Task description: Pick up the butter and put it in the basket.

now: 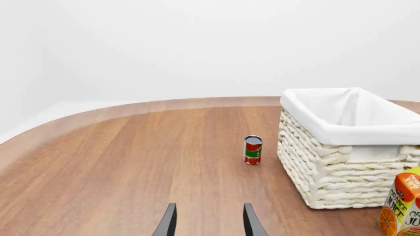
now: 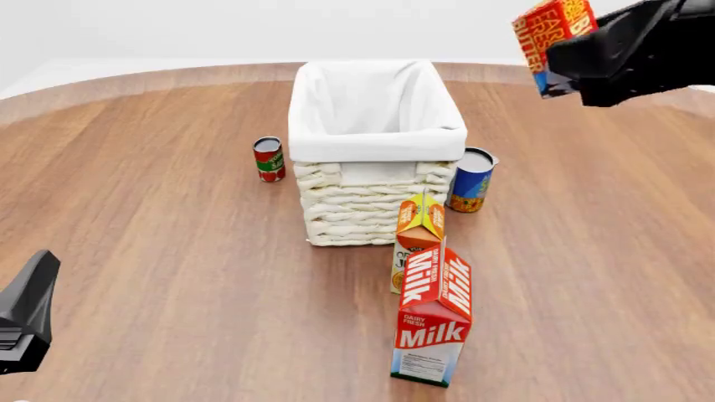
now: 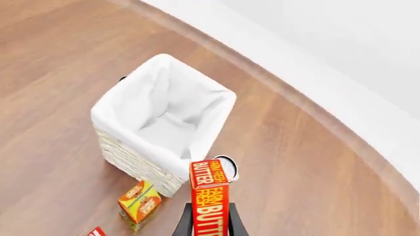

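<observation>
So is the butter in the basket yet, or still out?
Out. The right gripper holds the butter in the air, off to the right of the basket; the liner inside shows nothing in it.

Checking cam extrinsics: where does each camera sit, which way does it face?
Front: fixed, above and behind the arms, looking forward and down at the basket; right end effector holds the butter.
Left wrist: low over the table, facing the can and basket; open fingers show.
Right wrist: high, looking down on the basket; butter held upright.
All share the basket and juice.
</observation>
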Motion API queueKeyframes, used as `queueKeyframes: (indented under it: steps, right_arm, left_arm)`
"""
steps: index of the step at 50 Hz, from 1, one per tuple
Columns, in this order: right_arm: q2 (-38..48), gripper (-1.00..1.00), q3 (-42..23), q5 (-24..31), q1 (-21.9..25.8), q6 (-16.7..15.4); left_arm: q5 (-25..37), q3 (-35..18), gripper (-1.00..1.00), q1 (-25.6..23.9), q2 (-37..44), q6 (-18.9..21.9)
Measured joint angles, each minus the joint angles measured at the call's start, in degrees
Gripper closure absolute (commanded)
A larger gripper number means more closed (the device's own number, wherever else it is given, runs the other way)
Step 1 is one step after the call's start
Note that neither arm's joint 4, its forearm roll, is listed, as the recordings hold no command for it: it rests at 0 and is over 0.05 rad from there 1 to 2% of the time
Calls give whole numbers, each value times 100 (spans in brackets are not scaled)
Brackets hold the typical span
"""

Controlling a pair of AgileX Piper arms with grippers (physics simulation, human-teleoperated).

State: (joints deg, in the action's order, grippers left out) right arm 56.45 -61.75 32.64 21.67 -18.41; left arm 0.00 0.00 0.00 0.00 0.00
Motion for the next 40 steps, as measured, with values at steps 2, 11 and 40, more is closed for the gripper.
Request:
queueKeyframes:
  steps: [2, 11, 40]
  right_arm:
    - [99, 100, -238, 88, 48, 407]
    - [298, 100, -913, 295, 481, 1818]
    - [1786, 100, -2744, 747, 1329, 2602]
  left_arm:
    - [0, 0, -100, 0, 0, 0]
    - [0, 0, -100, 0, 0, 0]
    - [0, 0, -100, 0, 0, 0]
